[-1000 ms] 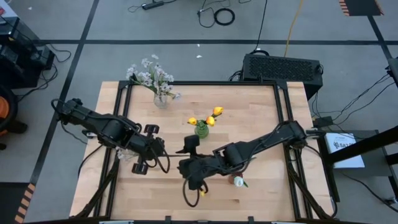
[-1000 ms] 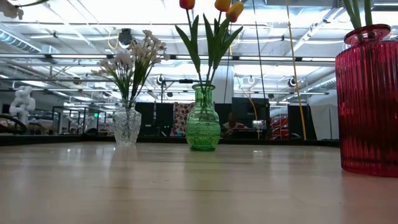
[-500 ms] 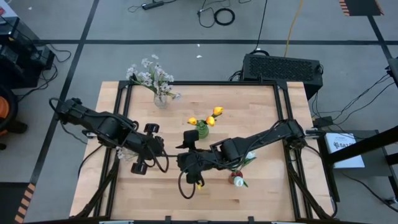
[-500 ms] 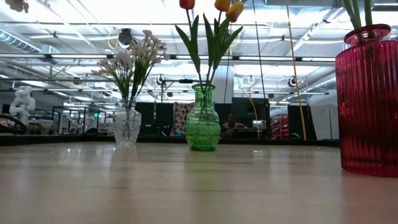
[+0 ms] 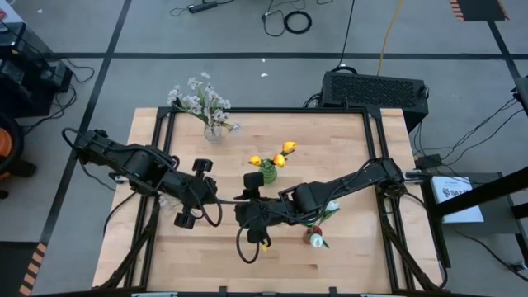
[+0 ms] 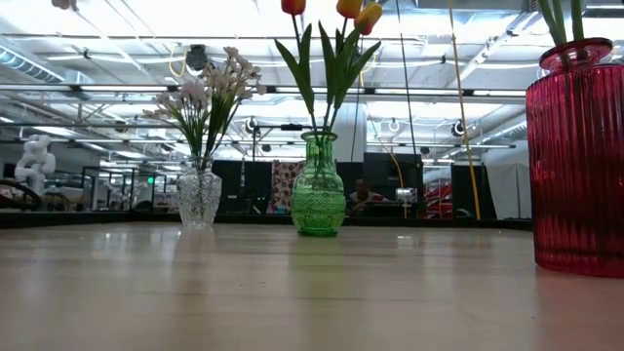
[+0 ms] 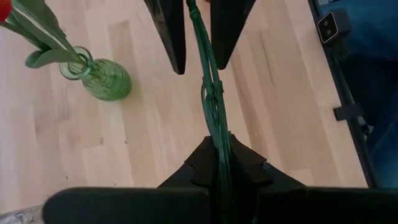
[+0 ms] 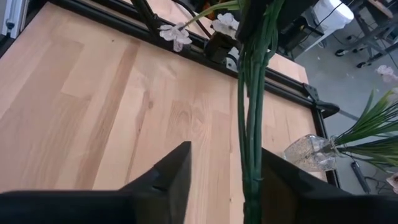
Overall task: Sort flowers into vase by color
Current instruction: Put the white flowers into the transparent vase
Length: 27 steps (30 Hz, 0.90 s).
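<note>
Left gripper (image 7: pixel 217 146): clamped on a green stem (image 7: pixel 208 81), mid-table, just left of centre. Stem runs out of its fingers straight toward the right arm.

Right gripper (image 8: pixel 225 155): fingers apart and straddling the same stem, gap showing on both sides in the left wrist view. No clamp yet. It sits near of the green vase (image 5: pixel 267 173), about table centre.

Reads as a mid-air handover, left to right. Pale blossoms (image 8: pixel 174 34) sit at the left gripper's end, so it's probably a whitish spray. That belongs in the clear vase (image 5: pixel 213 132) at the far left, which already holds the same kind. Green vase has the orange tulips. Red vase (image 6: pixel 575 156) is on the right.

Risks, my judgement:
- Stem sits off-centre between the right fingers. They may catch it on an edge, and it twists or pops out.
- If left lets go before right has a firm pinch, the flower drops to the table.
- If both clamp and either arm moves, the thin stem bends or strips.
- The stem looks like several strands. A pinch on one strand gives a floppy hold.
- A long spray swinging near the green vase could knock the tulips.
</note>
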Each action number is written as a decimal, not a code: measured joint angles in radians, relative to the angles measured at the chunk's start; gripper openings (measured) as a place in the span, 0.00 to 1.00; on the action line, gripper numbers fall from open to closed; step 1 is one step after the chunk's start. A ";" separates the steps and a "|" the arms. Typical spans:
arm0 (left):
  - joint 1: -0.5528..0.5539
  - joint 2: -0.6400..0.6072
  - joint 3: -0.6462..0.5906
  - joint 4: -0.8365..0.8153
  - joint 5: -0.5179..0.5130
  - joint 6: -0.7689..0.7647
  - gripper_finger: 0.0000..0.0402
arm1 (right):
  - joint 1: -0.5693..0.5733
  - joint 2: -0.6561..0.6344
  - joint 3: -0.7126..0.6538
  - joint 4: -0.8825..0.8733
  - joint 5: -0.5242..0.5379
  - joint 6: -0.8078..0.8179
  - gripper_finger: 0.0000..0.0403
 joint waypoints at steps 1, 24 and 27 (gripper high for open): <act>0.000 0.000 0.000 0.000 0.000 0.000 0.07 | 0.000 0.000 0.000 0.000 0.000 0.000 0.33; -0.001 0.027 0.000 -0.040 0.000 -0.002 0.07 | 0.000 -0.001 0.000 -0.038 0.000 0.004 0.16; -0.001 0.026 0.000 -0.039 0.000 -0.002 0.07 | 0.000 -0.001 0.000 -0.039 0.000 0.010 0.18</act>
